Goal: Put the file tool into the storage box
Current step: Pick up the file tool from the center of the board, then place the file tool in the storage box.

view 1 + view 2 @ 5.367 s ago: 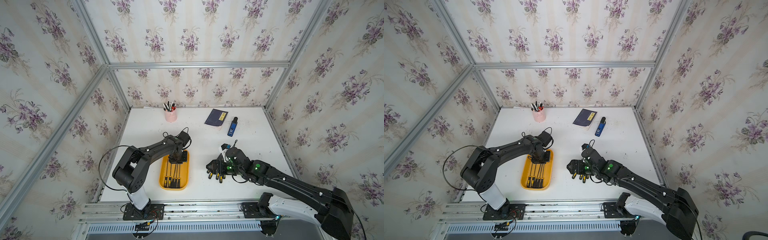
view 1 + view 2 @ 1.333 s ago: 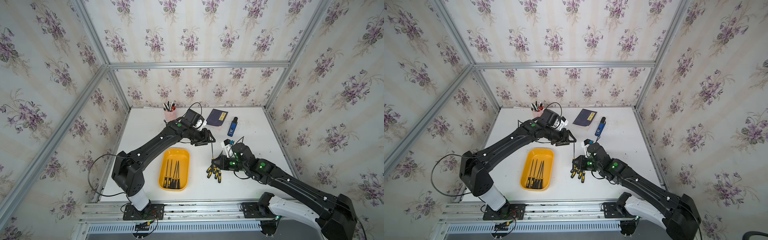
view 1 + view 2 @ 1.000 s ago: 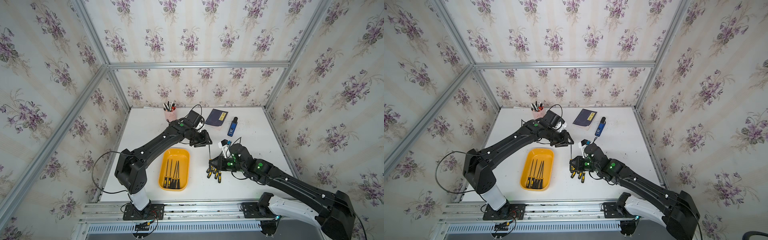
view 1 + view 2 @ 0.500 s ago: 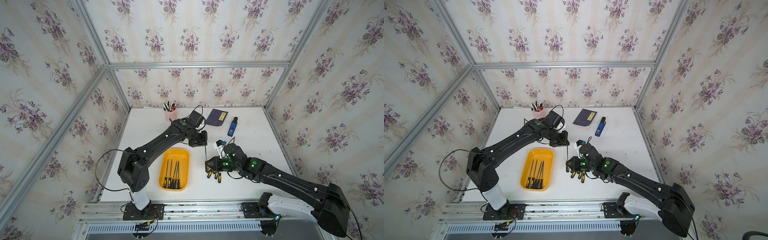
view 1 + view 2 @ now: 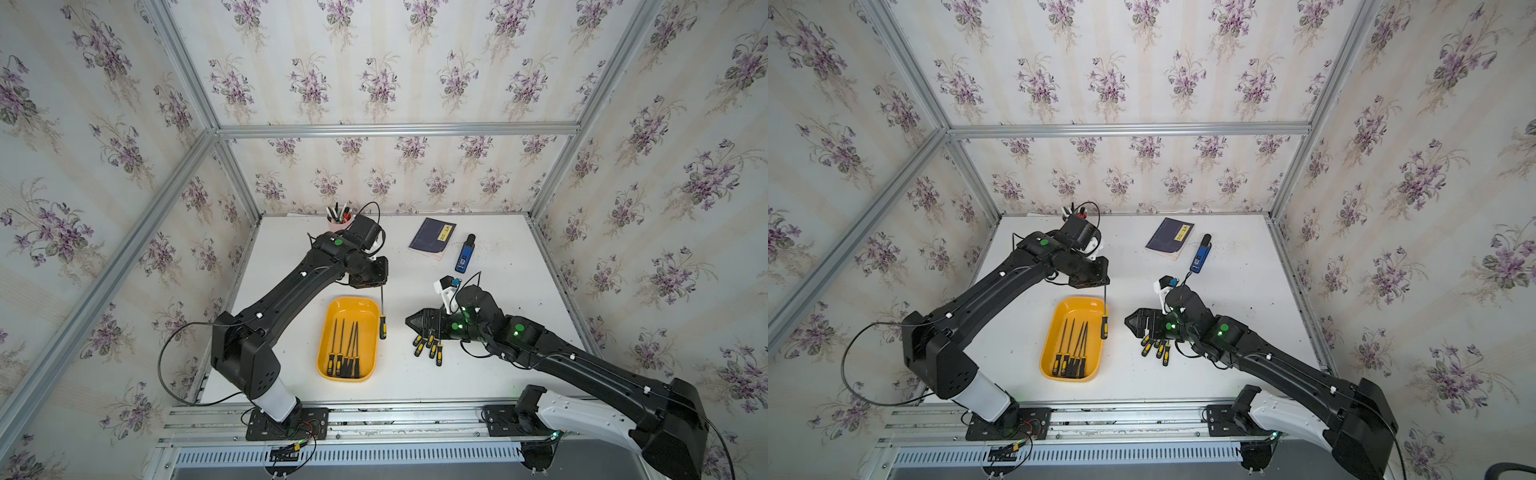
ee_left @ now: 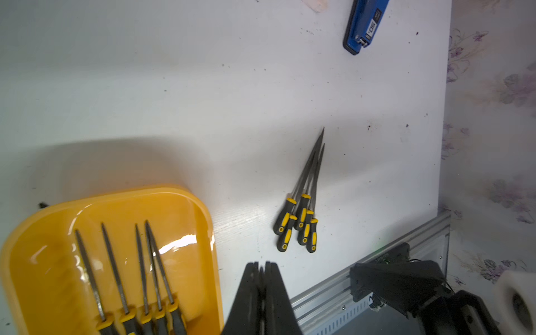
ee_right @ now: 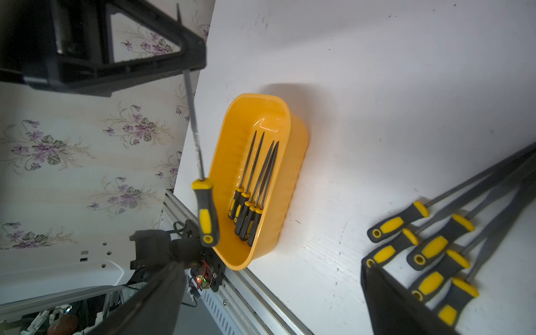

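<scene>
Shallow orange-yellow plastic tray (image 5: 351, 306) holds five files. Left jaws are shut on the steel blade of a black-and-yellow-handled file (image 5: 382, 327) hanging handle-down below them; over or beside tray rim unclear. Right jaws are wide apart, gripping nothing. The loose files (image 5: 428, 348) lie beneath them, blades covered in both top views.

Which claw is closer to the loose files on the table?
Right. The right claw is open over the loose files; the left claw holds a file by the storage box.

The storage box (image 5: 348, 304) is orange-yellow. The files (image 6: 303, 213) have black and yellow handles. The desk (image 5: 415, 386) is white. The walls (image 5: 374, 62) show purple flowers.
</scene>
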Tool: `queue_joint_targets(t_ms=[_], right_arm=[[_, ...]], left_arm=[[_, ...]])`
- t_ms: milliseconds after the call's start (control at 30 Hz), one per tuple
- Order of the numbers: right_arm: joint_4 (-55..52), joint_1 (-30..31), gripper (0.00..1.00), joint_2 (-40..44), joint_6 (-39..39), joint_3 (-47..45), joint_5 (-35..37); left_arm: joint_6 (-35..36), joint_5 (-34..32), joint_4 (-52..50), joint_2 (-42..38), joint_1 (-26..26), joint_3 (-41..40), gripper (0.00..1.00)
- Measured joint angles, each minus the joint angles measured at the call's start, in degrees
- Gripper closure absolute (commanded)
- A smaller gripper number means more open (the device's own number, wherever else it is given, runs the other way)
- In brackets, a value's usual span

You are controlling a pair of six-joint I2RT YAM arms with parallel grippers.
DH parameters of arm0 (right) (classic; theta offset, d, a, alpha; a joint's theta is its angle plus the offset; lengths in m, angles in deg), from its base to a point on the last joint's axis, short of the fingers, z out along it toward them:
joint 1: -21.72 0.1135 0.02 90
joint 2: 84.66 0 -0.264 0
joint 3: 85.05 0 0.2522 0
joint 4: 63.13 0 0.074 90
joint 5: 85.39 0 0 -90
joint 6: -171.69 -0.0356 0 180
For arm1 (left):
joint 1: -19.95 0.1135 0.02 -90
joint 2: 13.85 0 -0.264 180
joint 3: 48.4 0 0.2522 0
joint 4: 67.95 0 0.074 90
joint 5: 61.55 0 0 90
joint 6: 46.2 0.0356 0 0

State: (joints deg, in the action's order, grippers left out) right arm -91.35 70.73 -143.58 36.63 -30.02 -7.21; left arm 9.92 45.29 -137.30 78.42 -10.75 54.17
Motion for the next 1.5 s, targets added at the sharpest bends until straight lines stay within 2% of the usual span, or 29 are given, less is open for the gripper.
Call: queue_joint_targets(t_ms=[300,867,1500], right_arm=[[-1.20,-1.18,0.00,1.49,0.00,-1.09,0.48],[-1.99,-1.29,0.00,2.32,-0.28,-2.05,0.96],[-2.05,-1.29,0.00,1.22,-1.33,-2.95,1.73]], left_arm=[[2.36,-2.99,-1.18,-1.64,1.77,-9.44,1.00],[0.83,-4.63,6.54,2.01,-0.37,-20.31,1.00],[-1.01,-6.16,10.14,5.33,-1.55,-23.37,1.00]])
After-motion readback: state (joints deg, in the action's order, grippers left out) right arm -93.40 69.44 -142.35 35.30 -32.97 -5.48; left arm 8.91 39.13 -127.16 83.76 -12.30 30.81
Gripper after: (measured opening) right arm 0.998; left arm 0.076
